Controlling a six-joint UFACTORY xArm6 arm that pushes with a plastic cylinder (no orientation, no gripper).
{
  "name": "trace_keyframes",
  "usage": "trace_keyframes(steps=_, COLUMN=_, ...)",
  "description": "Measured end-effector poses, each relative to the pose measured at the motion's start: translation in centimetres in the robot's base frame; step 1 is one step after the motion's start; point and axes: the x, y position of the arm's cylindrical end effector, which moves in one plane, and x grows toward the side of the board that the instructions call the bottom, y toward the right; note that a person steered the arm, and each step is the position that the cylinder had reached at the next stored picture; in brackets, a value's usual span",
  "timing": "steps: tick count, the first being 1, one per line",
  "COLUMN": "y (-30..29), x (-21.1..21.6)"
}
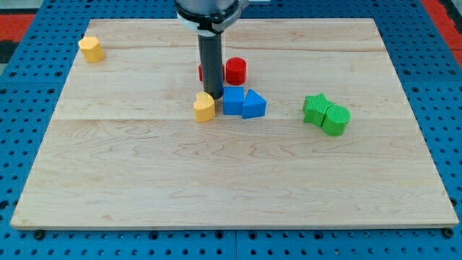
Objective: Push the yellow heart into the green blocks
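The yellow heart [204, 107] lies near the board's middle, left of a blue cube [232, 102]. My tip [215, 97] stands just at the heart's upper right edge, between the heart and the blue cube, seemingly touching the heart. The green blocks sit together at the view's right: a green star [315, 108] and a green cylinder [336, 119], touching each other. They are well to the right of the heart, with the blue blocks in between.
A blue triangle [253, 105] touches the blue cube's right side. A red cylinder [235, 71] stands behind them, and another red block [201, 72] is mostly hidden behind the rod. A yellow block [91, 49] sits at the wooden board's [231, 180] top left corner.
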Motion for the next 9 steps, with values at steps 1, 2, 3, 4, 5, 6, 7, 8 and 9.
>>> trace_keyframes(steps=1, y=-1.3, x=2.1)
trace_keyframes(steps=2, y=-0.8, x=1.3)
trace_keyframes(steps=3, y=-4.2, x=0.1)
trace_keyframes(steps=4, y=-7.2, x=-0.7)
trace_keyframes(steps=5, y=-8.4, x=4.5)
trace_keyframes(steps=6, y=2.5, x=4.7)
trace_keyframes(steps=7, y=7.2, x=7.1)
trace_keyframes(steps=8, y=5.3, x=9.3)
trace_keyframes(steps=9, y=4.6, x=10.2)
